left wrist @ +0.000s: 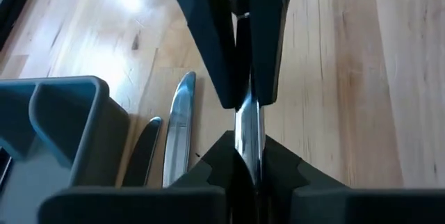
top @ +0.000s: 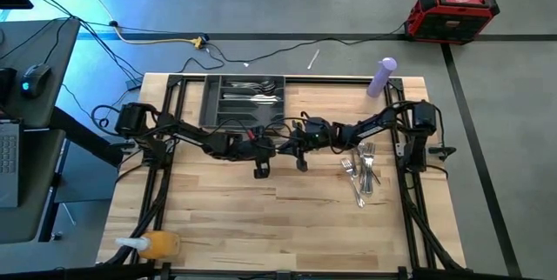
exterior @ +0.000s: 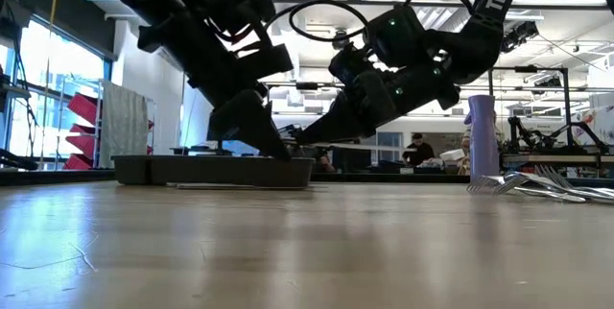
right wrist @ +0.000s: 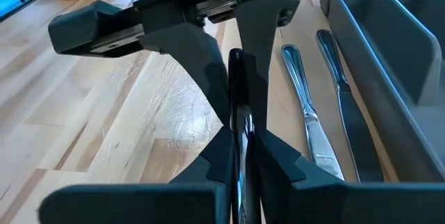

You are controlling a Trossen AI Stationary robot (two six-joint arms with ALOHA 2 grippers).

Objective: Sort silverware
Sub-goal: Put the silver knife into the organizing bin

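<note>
Left gripper (left wrist: 247, 156) and right gripper (right wrist: 240, 144) are nose to nose just off the front wall of the tray (top: 213, 97), above the bare wooden table (top: 261, 219). Both have their fingers pressed together on the same slim shiny utensil (left wrist: 248, 130), one clamping each end! Each wrist view shows it plainly, with that arm's own dark fingers pinching the metal and the other arm's pair gripping it from the opposite end. I can't tell whether it's a spoon, a fork or a knife, because the fingers cover too much of it. From the high view you get the whole layout but not the grip, since the two arms bunch into one dark knot in front of the tray. That view does give us the sorted pieces (top: 257, 99) lying in the tray's compartments, and the loose pile of silverware (top: 364, 171) well off toward the right arm's side of the tray. The low view catches that pile too, flat on the wood, while the tray sits behind the crossed arms. Only the wrist cameras pick up two knives (right wrist: 304, 106) lying side by side on the table just beside the tray's wall, right next to the pinched piece.
</note>
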